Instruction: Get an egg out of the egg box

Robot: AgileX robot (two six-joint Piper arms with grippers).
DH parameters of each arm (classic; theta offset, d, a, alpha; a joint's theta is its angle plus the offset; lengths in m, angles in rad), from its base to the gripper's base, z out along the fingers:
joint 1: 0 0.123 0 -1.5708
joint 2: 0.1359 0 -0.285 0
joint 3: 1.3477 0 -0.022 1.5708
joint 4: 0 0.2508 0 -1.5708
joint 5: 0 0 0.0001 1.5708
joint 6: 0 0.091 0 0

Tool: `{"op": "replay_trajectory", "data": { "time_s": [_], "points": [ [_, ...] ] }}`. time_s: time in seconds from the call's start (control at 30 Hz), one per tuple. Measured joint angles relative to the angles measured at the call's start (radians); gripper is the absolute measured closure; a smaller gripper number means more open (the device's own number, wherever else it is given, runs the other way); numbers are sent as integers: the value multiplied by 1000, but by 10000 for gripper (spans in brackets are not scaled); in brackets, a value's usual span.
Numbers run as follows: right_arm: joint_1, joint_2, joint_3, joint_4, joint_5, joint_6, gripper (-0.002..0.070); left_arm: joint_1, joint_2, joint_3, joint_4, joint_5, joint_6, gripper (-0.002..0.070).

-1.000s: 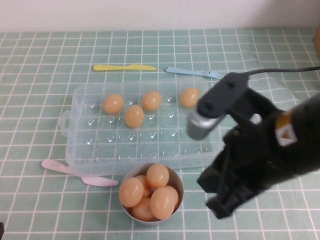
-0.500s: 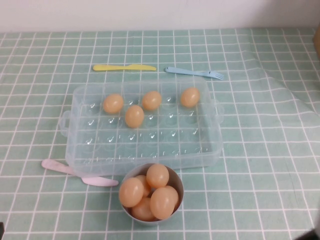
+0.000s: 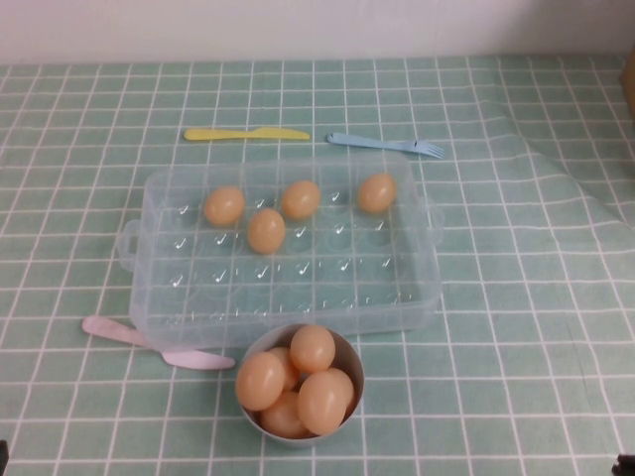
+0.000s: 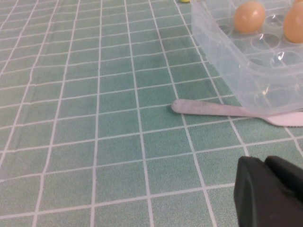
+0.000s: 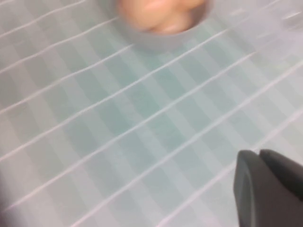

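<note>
The clear plastic egg box (image 3: pixel 149 288) lies mid-table with several tan-orange eggs in its far rows, among them one at the left (image 3: pixel 224 205) and one at the right (image 3: pixel 376 192). In the high view neither arm reaches over the table. In the left wrist view my left gripper (image 4: pixel 265 163) is shut and empty, low over the cloth, short of the box's near left corner (image 4: pixel 222 47), where two eggs (image 4: pixel 249 16) show. In the right wrist view my right gripper (image 5: pixel 259 156) is shut and empty over the cloth, away from the box.
A small grey bowl (image 3: pixel 349 355) heaped with eggs stands in front of the box; it shows blurred in the right wrist view (image 5: pixel 163 35). A pink knife (image 3: pixel 149 342) lies at the box's front left, a yellow knife (image 3: pixel 246 133) and a blue fork (image 3: pixel 387 145) behind it.
My right arm, which hung over the table's right side a second ago, has drawn back out of the high view. The eggs, box and bowl have not moved.
</note>
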Motion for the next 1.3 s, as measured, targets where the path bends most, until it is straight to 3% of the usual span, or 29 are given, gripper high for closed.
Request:
{"op": "replay_trajectory", "data": {
  "time_s": [0.23, 0.43, 0.57, 0.7, 1.0, 1.3],
  "points": [
    [-293, -251, 275, -104, -359, 0, 694, 0, 0, 0, 0, 0, 0, 675],
    [-514, -446, 439, 43, -587, 0, 694, 0, 0, 0, 0, 0, 0, 675],
    [-603, -504, 494, 97, -623, 0, 694, 0, 0, 0, 0, 0, 0, 675],
    [-624, -505, 501, 108, -611, 0, 694, 0, -2, 0, 0, 0, 0, 675],
    [-630, -505, 501, 146, -381, 0, 694, 0, -2, 0, 0, 0, 0, 675],
    [-635, -505, 501, 150, -362, 0, 694, 0, -2, 0, 0, 0, 0, 675]
  ]
}}
